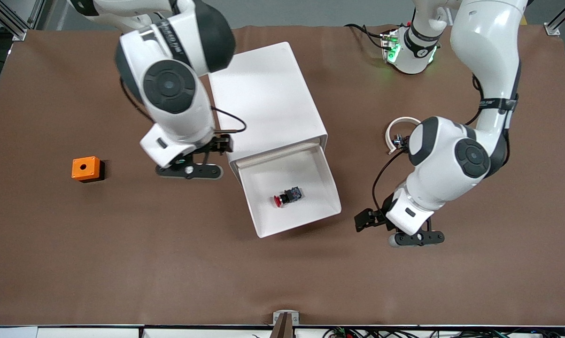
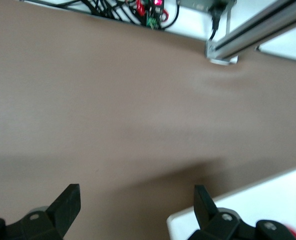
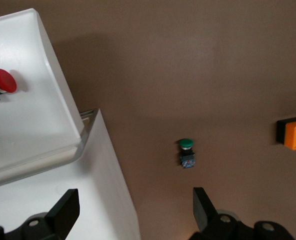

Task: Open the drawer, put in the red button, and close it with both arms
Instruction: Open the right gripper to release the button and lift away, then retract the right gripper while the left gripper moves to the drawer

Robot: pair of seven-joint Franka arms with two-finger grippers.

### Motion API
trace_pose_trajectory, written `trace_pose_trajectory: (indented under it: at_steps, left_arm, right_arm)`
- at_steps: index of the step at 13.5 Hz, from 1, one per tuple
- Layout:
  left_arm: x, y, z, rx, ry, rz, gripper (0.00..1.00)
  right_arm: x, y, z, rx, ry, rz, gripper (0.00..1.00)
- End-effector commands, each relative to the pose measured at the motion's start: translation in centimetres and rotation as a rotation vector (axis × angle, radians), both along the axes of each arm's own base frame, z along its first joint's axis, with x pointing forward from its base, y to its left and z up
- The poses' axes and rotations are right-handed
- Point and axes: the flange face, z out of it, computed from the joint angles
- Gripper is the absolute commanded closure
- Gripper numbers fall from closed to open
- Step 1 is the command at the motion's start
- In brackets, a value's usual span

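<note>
Red button point(image 1: 287, 196) lies in the pulled-out drawer point(image 1: 327, 180), so left gripper point(image 1: 416, 238) and right gripper point(image 1: 189, 171) flank it, jaws apart, high over the table.

My right arm covers the green button on the front view; only the right wrist view shows it point(image 3: 186, 152). The same arm hides one corner of the cabinet point(image 1: 268, 103). The red button point(image 3: 1, 82) is cut by the right wrist view's edge. My left fingers point(image 2: 67, 205) run off the frame, as does the drawer point(image 2: 248, 210), its levels untellable.
</note>
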Motion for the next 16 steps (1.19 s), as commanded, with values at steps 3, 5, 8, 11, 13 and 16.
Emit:
trace_pose_trajectory:
  at_steps: [3,5,8,11,13,16]
  left_arm:
    - [0.6,-2.9,-2.8,-0.062,-0.062,0.08,0.0]
    - [0.7,-4.0,-4.9,-0.069,-0.081,0.076,0.0]
    - [0.6,-5.9,-6.8,-0.072,-0.076,0.057,0.0]
    - [0.5,-7.4,-9.4,-0.067,-0.075,0.042,0.0]
    - [0.1,-8.0,-10.7,-0.062,-0.059,0.034,0.0]
    - [-1.1,-10.1,-11.1,-0.061,-0.047,0.007,0.0]
  right_arm:
    - [3.1,-12.5,2.9,-0.018,0.029,-0.016,0.0]
    - [1.9,-15.4,5.7,-0.002,0.051,-0.002,0.0]
    - [1.7,-20.1,5.7,0.017,0.144,-0.012,0.0]
    - [1.2,-23.2,6.2,0.015,0.195,0.013,0.0]
    - [1.3,-25.7,6.5,0.011,0.189,-0.05,0.0]
    - [0.1,-28.1,8.1,0.04,0.195,-0.088,0.0]
